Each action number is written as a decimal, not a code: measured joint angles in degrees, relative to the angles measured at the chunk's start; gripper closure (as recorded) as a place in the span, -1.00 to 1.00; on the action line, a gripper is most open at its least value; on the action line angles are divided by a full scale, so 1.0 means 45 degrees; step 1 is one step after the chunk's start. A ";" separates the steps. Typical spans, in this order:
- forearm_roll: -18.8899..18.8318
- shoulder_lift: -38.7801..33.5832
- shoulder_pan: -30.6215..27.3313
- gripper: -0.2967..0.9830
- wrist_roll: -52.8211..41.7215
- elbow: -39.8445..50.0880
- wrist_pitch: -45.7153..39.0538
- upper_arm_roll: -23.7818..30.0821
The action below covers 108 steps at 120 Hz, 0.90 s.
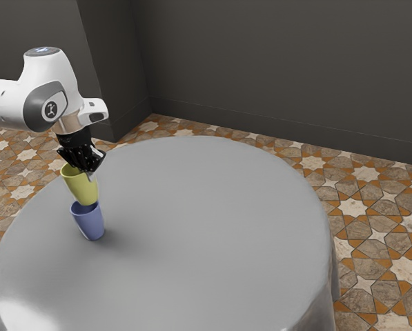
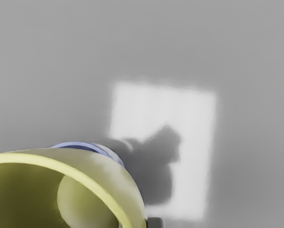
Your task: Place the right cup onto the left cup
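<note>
Stacking step: gripper (image 1: 90, 170) pinches yellow cup (image 1: 80, 185) by wall, at twelve o'clock from blue cup (image 1: 90, 224), exterior view; blue one toward nine o'clock on table (image 1: 212, 241). Yellow base seemingly at or just over blue mouth. Next: centre, lower, release. Arm emblem (image 1: 51, 109): no readable lettering.

We see a round grey table (image 1: 212, 221) standing on a floor (image 1: 361, 224) of star-patterned tiles, with a dark wall (image 1: 275, 62) and its baseboard (image 1: 261, 127) behind. We also see a bright patch (image 2: 194, 142) on the tabletop.
</note>
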State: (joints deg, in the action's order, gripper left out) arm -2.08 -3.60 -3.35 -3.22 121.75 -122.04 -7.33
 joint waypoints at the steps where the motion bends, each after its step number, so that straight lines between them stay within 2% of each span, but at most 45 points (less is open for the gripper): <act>1: 0.0000 0.0004 -0.0004 0.69 0.0000 0.0000 0.0000 0.0000; 108: -0.0167 0.0317 -0.0414 0.69 0.0027 0.0003 0.0000 -0.0002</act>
State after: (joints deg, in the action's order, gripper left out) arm -2.83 -2.18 -5.22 -3.10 121.77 -122.04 -7.34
